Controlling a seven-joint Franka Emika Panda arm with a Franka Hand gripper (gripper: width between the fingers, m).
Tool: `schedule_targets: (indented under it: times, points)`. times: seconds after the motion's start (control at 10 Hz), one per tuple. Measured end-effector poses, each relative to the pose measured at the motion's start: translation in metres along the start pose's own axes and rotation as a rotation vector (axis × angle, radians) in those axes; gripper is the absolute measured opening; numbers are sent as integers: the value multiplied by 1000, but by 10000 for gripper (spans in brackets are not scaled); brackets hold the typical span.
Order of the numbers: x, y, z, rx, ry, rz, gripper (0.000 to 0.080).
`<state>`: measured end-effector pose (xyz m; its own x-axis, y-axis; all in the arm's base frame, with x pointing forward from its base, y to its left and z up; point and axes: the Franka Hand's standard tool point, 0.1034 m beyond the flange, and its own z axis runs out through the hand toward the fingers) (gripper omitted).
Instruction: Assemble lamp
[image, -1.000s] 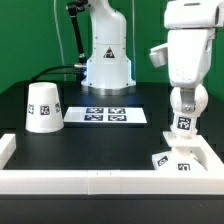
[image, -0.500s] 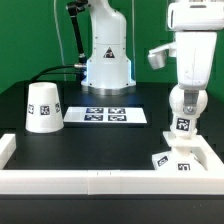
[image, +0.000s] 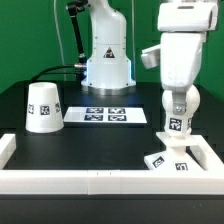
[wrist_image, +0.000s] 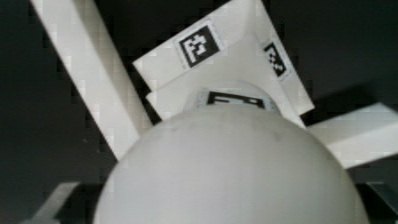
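My gripper (image: 177, 112) is shut on the white ball-shaped bulb (image: 177, 124), which hangs upright with its tag facing the camera. The bulb's lower end sits right over the flat square base (image: 168, 162) in the front corner at the exterior view's right; I cannot tell whether they touch. In the wrist view the bulb (wrist_image: 222, 165) fills the foreground, with the tagged base (wrist_image: 222, 55) behind it. The tapered shade (image: 43, 107) stands upright at the exterior view's left, apart from the gripper.
The marker board (image: 105, 116) lies mid-table in front of the arm's pedestal (image: 106, 62). A white wall (image: 80, 181) runs along the front edge and turns up both sides; it also shows in the wrist view (wrist_image: 98, 75) beside the base.
The arm has shifted a little toward the exterior view's left with the bulb in its grip. The base appears to have slid the same way slightly. The shade has not moved.
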<state>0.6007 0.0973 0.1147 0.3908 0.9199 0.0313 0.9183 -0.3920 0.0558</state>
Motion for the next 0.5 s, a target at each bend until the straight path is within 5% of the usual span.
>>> schedule_targets:
  times: [0.5]
  points:
    - [2, 0, 0, -4, 7, 516, 579]
